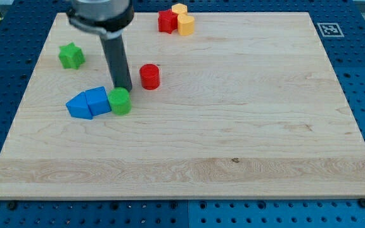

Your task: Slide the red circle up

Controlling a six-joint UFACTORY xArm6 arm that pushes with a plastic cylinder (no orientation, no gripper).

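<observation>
The red circle [149,76] is a short red cylinder standing on the wooden board [233,126], left of centre in the upper half. My tip [124,88] is at the end of the dark rod, just left of the red circle and slightly lower, with a small gap between them. The tip is low over the table just behind a green cylinder [120,101], partly hidden by it.
Two blue blocks [89,103] lie together left of the green cylinder. A green star [71,56] sits near the left edge. A red star-like block [167,21] and two yellow blocks [184,20] cluster at the top edge.
</observation>
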